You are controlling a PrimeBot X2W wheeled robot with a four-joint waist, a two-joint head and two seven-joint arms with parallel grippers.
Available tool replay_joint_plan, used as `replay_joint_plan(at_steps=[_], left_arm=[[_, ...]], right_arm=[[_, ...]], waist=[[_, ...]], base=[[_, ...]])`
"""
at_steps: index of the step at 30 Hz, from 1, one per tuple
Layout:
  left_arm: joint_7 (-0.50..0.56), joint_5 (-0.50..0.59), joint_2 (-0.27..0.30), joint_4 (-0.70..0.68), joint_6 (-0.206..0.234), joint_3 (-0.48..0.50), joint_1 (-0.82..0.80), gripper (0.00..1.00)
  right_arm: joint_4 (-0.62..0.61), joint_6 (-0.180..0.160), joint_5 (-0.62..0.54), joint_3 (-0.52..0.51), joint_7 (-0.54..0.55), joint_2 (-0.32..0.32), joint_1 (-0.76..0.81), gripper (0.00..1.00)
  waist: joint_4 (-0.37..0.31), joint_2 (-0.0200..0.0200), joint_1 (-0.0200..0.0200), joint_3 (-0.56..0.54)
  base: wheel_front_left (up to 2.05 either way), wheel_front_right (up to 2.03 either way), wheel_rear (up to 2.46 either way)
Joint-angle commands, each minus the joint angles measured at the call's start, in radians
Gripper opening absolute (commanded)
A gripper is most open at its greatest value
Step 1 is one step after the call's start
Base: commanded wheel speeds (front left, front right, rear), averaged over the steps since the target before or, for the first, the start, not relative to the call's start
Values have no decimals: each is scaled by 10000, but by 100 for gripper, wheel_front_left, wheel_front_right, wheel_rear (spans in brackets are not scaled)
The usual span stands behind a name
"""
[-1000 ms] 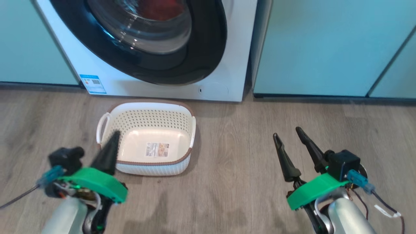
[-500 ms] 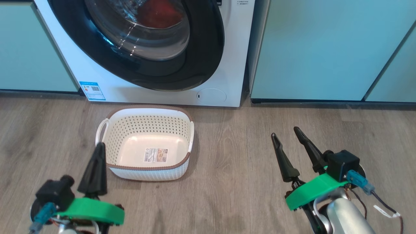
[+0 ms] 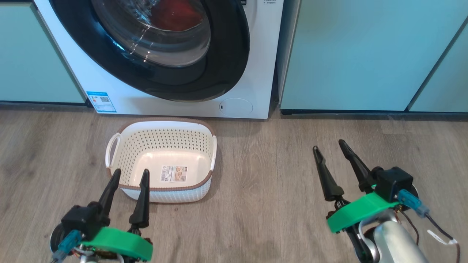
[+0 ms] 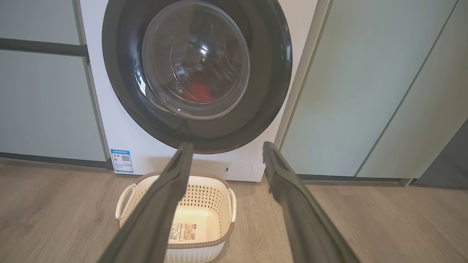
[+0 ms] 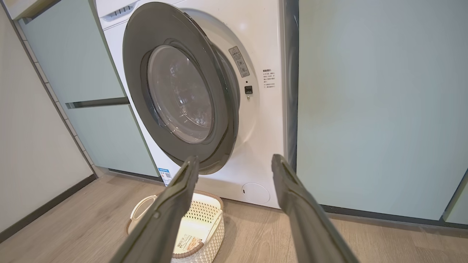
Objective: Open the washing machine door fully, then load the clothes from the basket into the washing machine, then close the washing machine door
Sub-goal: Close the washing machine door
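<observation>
Washing machine (image 3: 261,73) stands between pale teal cabinets (image 3: 365,54), the door (image 3: 226,54) swung across its mouth. From the front it reads as closed. From the right wrist, a gap shows on the latch side, with the rim standing off the white front. Judged pushed to, not latched.

Basket (image 3: 164,140) sits on the wood floor (image 3: 263,175) just in front of the machine, empty, with only a label on its bottom.

Clothes (image 3: 175,14), one red garment, lie inside the drum behind the door glass. Loading looks done.

Left gripper (image 3: 131,173) hangs over the near rim of the basket, jaws spread, nothing between them. Right gripper (image 3: 328,146) hangs over bare floor well to the right of the basket, jaws spread, also empty.

What is left, as judged: press the door home until it catches.

Hard to tell:
- The head view cuts off the top of the door and machine.
- The latch pin and its catch are too small to show whether they meet.
- The garment is a red patch behind glare, its shape unclear.
- The label on the basket and the blue sticker (image 3: 101,101) are unreadable.
</observation>
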Motion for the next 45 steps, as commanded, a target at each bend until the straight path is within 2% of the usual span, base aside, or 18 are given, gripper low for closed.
replay_joint_plan(at_steps=[1, 16, 17, 18, 19, 25, 32, 37, 38, 45], left_arm=[[-123, 53, 1, -283, -7, 271, -400, 100], [-124, 44, 0, -239, 68, 135, -484, 100], [-124, 38, 0, -241, 68, 114, -496, 100], [-124, 25, 0, -251, 75, 97, -509, 100], [-124, 13, 0, -264, 79, 70, -523, 100], [-124, -61, -1, -393, 101, -103, -722, 100], [-124, -153, -1, -550, 92, -390, -1258, 100], [-124, -273, -1, -659, 158, -752, -1755, 100], [-124, -337, -1, -684, 190, -867, -1999, 100], [-124, -756, -1, -978, 413, -1344, -2687, 100]], right_arm=[[-349, 0, -7, 142, -65, 62, -180, 100], [-491, 0, -56, -61, -65, 62, -178, 100], [-484, 0, -79, -34, -65, 62, -162, 64], [-512, 0, -173, -48, -65, 62, -161, 14], [-528, 0, -227, -57, -65, 62, -152, 0], [-797, 0, -484, 9, -65, 62, -426, 0], [-1055, 0, -1063, 675, -65, -39, -1485, 0], [-950, 0, -1249, 1410, -65, -615, -2924, 0], [-801, 0, -1255, 1644, -65, -905, -3558, 0], [103, 0, -843, 2512, -65, -1891, -6033, 0]], waist=[[6, -1, 0, -1], [143, -1, 0, 85], [183, -1, 0, 104], [217, -1, 0, 135], [262, -1, 0, 169], [592, -1, 0, 732], [1143, -1, 0, 1786], [1744, -1, 0, 2681], [2036, -1, 0, 3023], [2956, -1, 0, 4165]], base=[[0, 0, 0], [0, 0, 0], [0, 0, 0], [0, 0, 0], [0, 0, 0], [0, 0, 0], [0, 0, 0], [0, 0, 0], [0, 0, 0], [0, 0, 0]])
